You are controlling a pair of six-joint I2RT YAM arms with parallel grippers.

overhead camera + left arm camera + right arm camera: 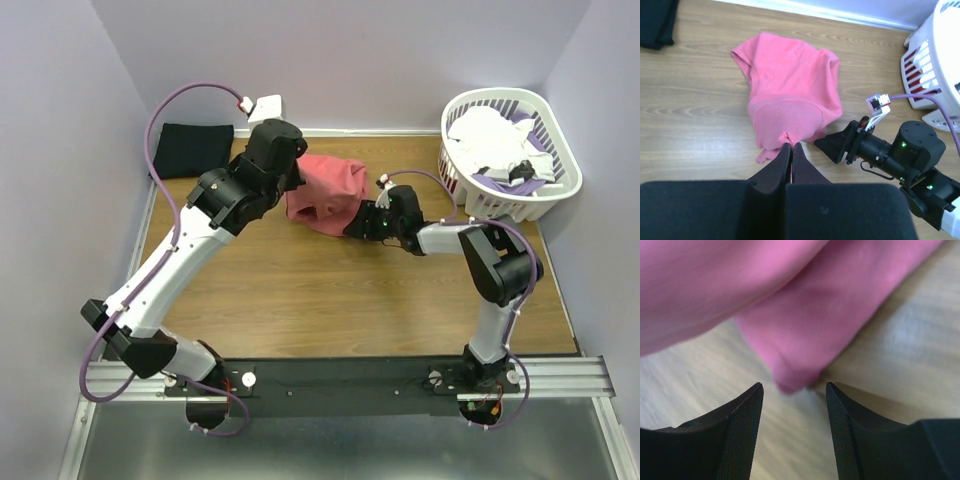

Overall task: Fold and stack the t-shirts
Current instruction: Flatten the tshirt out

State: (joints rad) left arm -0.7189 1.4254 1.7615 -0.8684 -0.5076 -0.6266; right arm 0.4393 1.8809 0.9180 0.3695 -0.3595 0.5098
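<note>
Top external view: the red shirt (328, 190) hangs from the raised left end effector over the far half of the worktop (330, 300), with both arms reaching to it. The black shirt (192, 148) lies folded at the far left corner, well apart from it. A white basket (566, 182) of cloth stands at the far right.

Left wrist view: the left end effector (791, 149) is pinched together on a small gather at the red shirt's near edge.

Right wrist view: the right end effector (794, 387) has its fingers apart. A drooping corner of the red shirt hangs just above the gap, and neither finger touches it.
</note>
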